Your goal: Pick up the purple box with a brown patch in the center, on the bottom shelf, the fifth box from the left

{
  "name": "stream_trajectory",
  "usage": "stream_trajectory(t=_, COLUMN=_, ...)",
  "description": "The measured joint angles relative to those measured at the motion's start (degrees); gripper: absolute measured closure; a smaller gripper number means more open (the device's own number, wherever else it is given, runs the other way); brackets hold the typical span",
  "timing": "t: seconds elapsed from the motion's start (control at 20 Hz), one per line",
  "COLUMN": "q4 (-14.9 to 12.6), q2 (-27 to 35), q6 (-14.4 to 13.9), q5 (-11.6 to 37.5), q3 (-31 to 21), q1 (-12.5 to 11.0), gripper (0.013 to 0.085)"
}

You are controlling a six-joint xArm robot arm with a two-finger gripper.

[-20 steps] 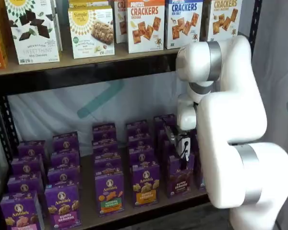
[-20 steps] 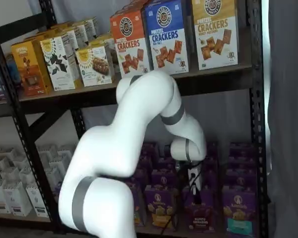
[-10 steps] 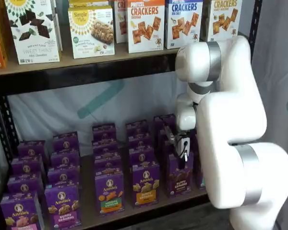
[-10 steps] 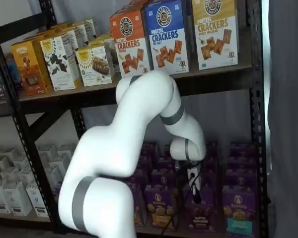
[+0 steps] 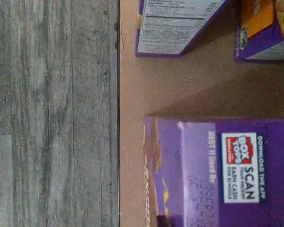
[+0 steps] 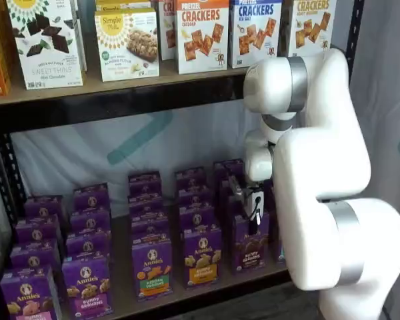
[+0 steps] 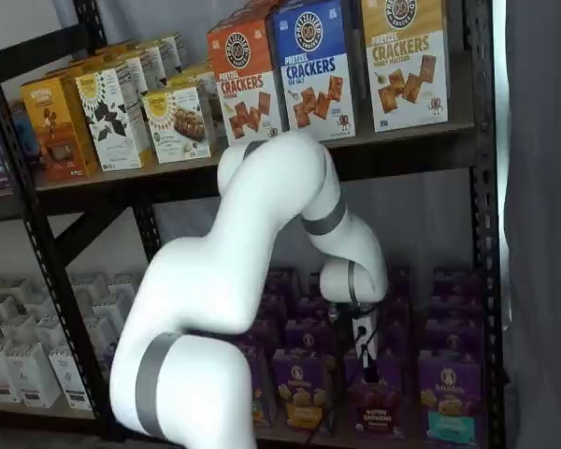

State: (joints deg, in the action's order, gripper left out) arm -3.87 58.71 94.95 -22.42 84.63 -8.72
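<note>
The purple box (image 6: pixel 249 244) with a dark brown centre panel stands at the front of its row on the bottom shelf (image 6: pixel 122 288). It also shows in a shelf view (image 7: pixel 378 404). My gripper (image 6: pixel 251 204) hangs right over the box's top, its black fingers down at the top edge, and it shows in both shelf views (image 7: pixel 365 354). The fingers are side-on, so I cannot tell whether they are open or closed on the box. In the wrist view the box's purple top (image 5: pixel 217 170) with a Box Tops label fills the near part, on the tan board (image 5: pixel 132 94).
A purple carton with an orange-yellow panel (image 6: pixel 202 257) stands just left of the target, and one with a teal panel (image 7: pixel 447 400) just right. More purple rows stand behind. Cracker boxes (image 6: pixel 203 33) fill the shelf above. My white arm (image 6: pixel 327 180) stands at the right. Grey wooden floor (image 5: pixel 52 113) lies below the shelf edge.
My gripper has stayed at the top of the purple box. The boxes have not visibly moved.
</note>
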Motion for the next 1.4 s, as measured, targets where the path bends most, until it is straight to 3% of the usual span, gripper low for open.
stream_trajectory(t=0.1, q4=-0.1, q2=-0.1, q6=-0.1, q5=0.1, q3=-0.1, q1=0.0, gripper=0.0690)
stream_trajectory(t=1.05, q4=0.0, q2=-2.4, q6=0.0, q5=0.3, q3=-3.6, q1=-0.1, gripper=0.0690)
stream_trajectory(t=1.3, q4=2.9, q2=-4.8, q6=2.9, q5=2.0, q3=-7.5, q1=-0.3, gripper=0.0690)
stream_trajectory(t=1.4, q4=5.2, q2=-6.6, q6=5.2, q5=2.6, q3=-10.2, q1=-0.4, gripper=0.0690)
